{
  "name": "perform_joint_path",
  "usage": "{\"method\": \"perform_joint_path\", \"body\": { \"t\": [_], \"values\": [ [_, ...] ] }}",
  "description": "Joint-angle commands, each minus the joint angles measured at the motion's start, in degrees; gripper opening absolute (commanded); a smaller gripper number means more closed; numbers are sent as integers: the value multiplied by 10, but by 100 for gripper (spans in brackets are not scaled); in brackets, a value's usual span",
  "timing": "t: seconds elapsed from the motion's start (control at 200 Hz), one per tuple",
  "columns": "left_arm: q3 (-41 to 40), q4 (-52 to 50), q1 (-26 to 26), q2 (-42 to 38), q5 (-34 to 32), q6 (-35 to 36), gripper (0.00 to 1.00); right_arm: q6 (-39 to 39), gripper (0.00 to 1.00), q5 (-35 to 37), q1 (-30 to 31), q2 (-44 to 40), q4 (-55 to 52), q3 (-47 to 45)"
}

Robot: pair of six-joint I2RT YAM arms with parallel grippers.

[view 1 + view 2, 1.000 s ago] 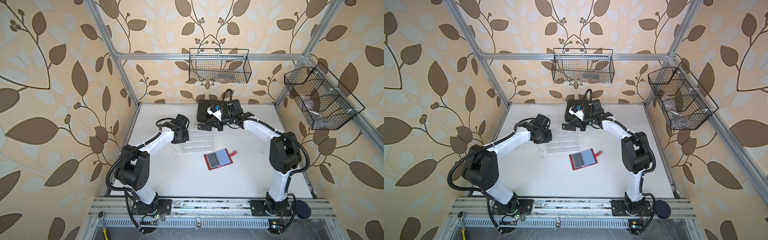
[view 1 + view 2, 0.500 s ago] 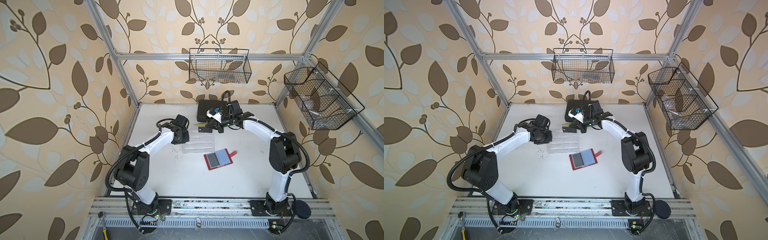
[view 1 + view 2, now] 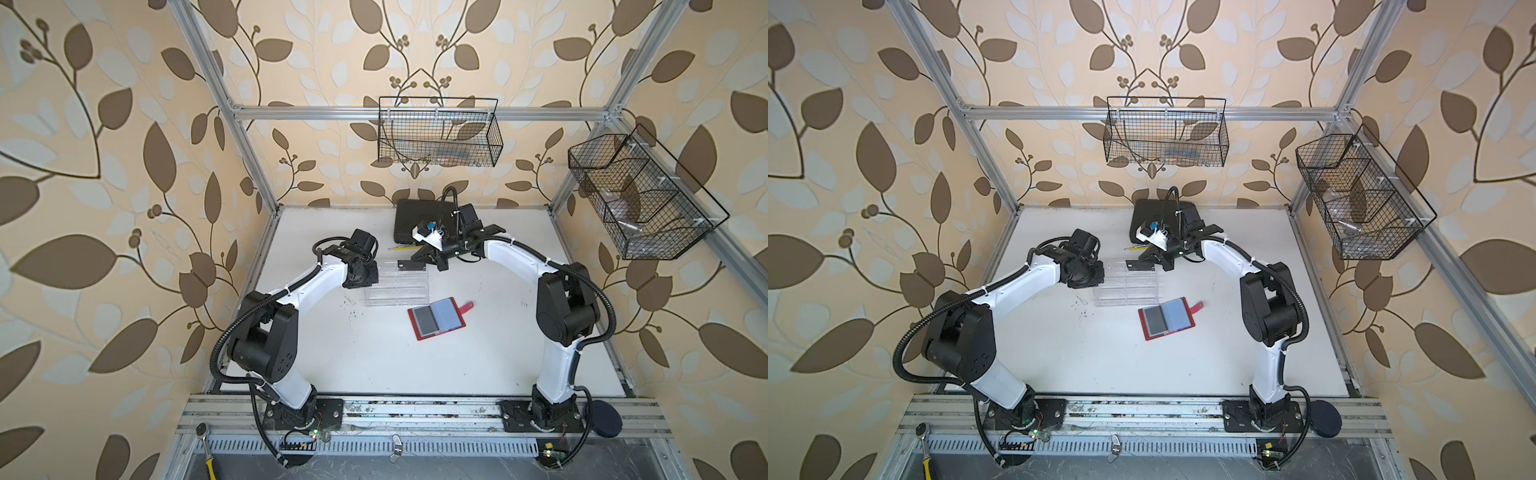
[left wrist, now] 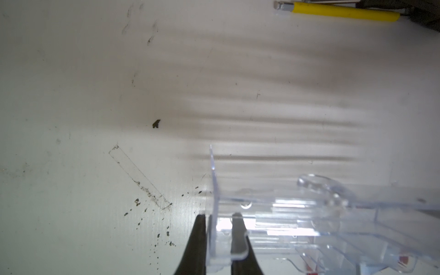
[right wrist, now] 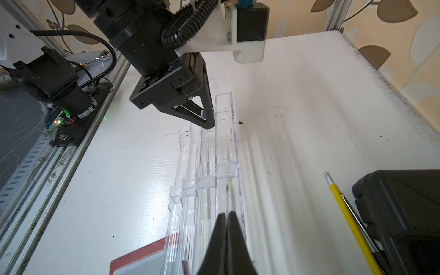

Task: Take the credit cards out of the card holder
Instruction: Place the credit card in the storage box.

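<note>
The card holder (image 3: pixel 451 316) (image 3: pixel 1179 316), a red wallet, lies open on the white table in front of a clear acrylic tray (image 3: pixel 397 291) (image 3: pixel 1127 291). Its left sleeve looks dark and its right sleeve bluish. My right gripper (image 3: pixel 417 262) (image 5: pixel 225 213) is shut over the tray's far row. In both top views a small black credit card (image 3: pixel 405 265) (image 3: pixel 1134 264) sticks out at its tips; the right wrist view hides it. My left gripper (image 4: pixel 217 215) (image 3: pixel 368 277) is shut on the tray's left end wall (image 4: pixel 214 190).
A black case (image 3: pixel 409 220) (image 5: pixel 404 214) stands at the back wall behind the right wrist. A yellow-handled tool (image 4: pixel 342 12) (image 5: pixel 350 221) lies between case and tray. Wire baskets hang on the back wall (image 3: pixel 438 133) and the right wall (image 3: pixel 640 195).
My right gripper has come forward and down from the black case, carrying the black card over the tray's far row. The left arm, tray and wallet have not moved.
</note>
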Motion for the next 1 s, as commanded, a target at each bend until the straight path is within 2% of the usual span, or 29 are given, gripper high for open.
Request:
{"method": "perform_joint_path", "body": {
  "t": [0.0, 0.085, 0.135, 0.21, 0.325, 0.49, 0.755, 0.995],
  "values": [
    [0, 23, -7, -33, 22, 3, 2, -25, 3, -14, 10, 21, -28, 11],
    [-3, 22, -7, -35, 20, 2, 2, -14, 11, -14, 9, 23, -25, 15],
    [-5, 21, -7, -36, 18, 1, 2, 0, 19, -8, 9, 23, -15, 15],
    [-9, 21, -7, -39, 14, -2, 2, 24, 24, 4, 7, 22, 4, 19],
    [-15, 18, -7, -41, 7, -11, 1, 65, 37, 13, 2, 14, 37, 24],
    [-24, 19, -7, -44, -3, -28, 1, 124, 51, 39, -3, -10, 98, 23],
    [-20, 3, -7, -41, -43, -68, 2, 172, 57, 45, -14, -40, 145, 19],
    [24, -53, -20, -19, -163, -190, 0, 317, 60, 148, -29, -126, 279, -46]
  ]
}}
